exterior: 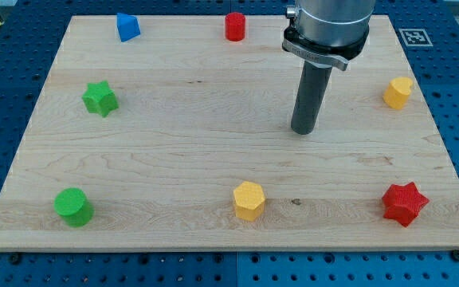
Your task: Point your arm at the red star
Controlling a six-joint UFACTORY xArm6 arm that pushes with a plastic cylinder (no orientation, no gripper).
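Note:
The red star (pixel 405 203) lies near the board's bottom right corner. My tip (pixel 303 131) rests on the wooden board (pixel 182 151) right of centre, well up and to the left of the red star, with open board between them. The rod rises from the tip to the arm at the view's top. Nothing touches the tip.
A red cylinder (pixel 235 26) and a blue block (pixel 127 27) sit near the top edge. A yellow block (pixel 398 92) is at the right. A green star (pixel 100 99) is at the left, a green cylinder (pixel 73 207) bottom left, a yellow hexagon (pixel 249 200) bottom centre.

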